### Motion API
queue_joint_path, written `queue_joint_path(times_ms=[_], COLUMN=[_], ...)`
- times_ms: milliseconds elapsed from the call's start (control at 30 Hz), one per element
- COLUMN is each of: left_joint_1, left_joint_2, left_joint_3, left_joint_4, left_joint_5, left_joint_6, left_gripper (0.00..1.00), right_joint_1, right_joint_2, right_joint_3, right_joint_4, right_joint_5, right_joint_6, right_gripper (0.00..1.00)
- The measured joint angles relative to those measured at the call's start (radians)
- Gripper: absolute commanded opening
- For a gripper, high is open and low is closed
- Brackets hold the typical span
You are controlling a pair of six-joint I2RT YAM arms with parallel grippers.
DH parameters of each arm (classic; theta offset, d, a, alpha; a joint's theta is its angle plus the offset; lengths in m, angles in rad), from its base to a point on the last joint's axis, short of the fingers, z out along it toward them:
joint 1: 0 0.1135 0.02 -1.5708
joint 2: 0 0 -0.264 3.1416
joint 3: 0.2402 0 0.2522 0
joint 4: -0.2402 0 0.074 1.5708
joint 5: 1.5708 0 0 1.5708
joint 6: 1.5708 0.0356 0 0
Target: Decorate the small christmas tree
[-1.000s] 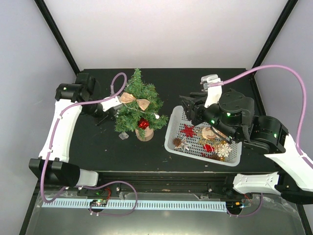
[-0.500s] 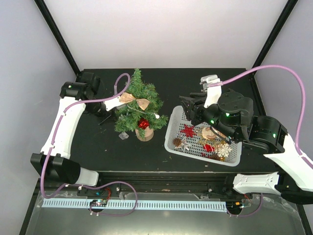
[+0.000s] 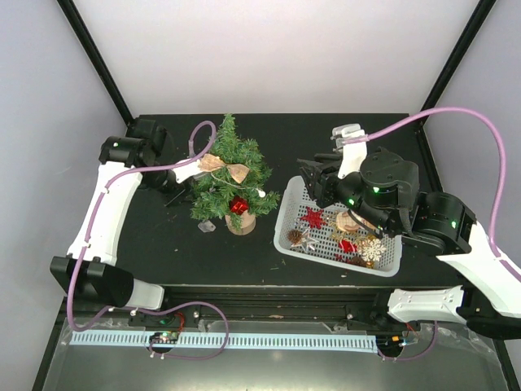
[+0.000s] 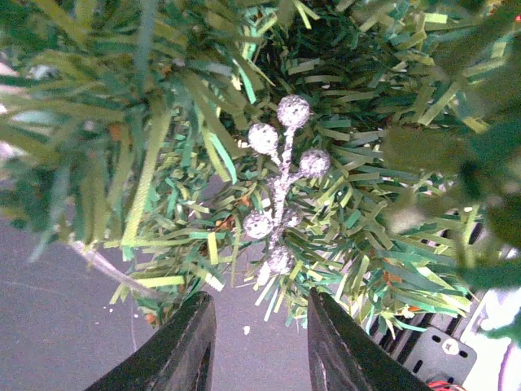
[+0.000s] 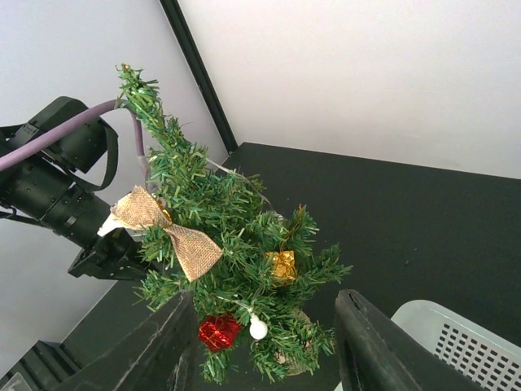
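Left tool (image 4: 259,303) spread, empty. Silver berry sprig (image 4: 281,191) lodged in small christmas tree (image 3: 232,175), holds itself. Right tool (image 5: 264,297) spread, empty, near ornament basket (image 3: 286,218), likely for next pick.

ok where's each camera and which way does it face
Top external: above and behind the bases, looking down on the table; left arm, right arm, small christmas tree and basket show.
Left wrist: on the left arm, deep in the branches at a silver berry sprig; left hand's fingers below.
Right wrist: on the right arm, over the basket, facing left at the tree; right hand's fingers below.
Shared: top and right wrist both show the burlap bow and red gift.
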Motion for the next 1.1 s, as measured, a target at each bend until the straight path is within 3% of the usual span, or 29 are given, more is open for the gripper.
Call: queue_joint_path(times_ms=[200,533,700,1000,1100], left_joint_1=[0.000,0.003,0.019,0.146,0.214], left_joint_2=[-0.041,-0.082,-0.093,-0.154,-0.167], left_joint_3=[0.000,0.002,0.002,0.016,0.021], left_joint_4=[0.027,0.029,0.030,0.017,-0.010], left_joint_5=[-0.027,-0.042,-0.042,0.023,0.072], left_joint_6=[-0.019,-0.023,-0.036,-0.038,-0.035], left_gripper=[0.52,0.62,0.71,0.75,0.76], right_joint_1=[-0.003,-0.003,-0.003,-0.005,-0.005], right_joint_2=[-0.002,-0.019,-0.024,-0.026,-0.024], right_joint_3=[-0.003,-0.020,-0.020,-0.020,-0.016], right_joint_4=[0.002,0.006,0.006,-0.005,-0.025], right_joint_5=[0.011,0.027,0.034,0.034,0.034], right_joint_6=[-0.004,-0.016,-0.018,-0.018,-0.018], right_gripper=[0.58,0.71,0.84,0.91,1.00])
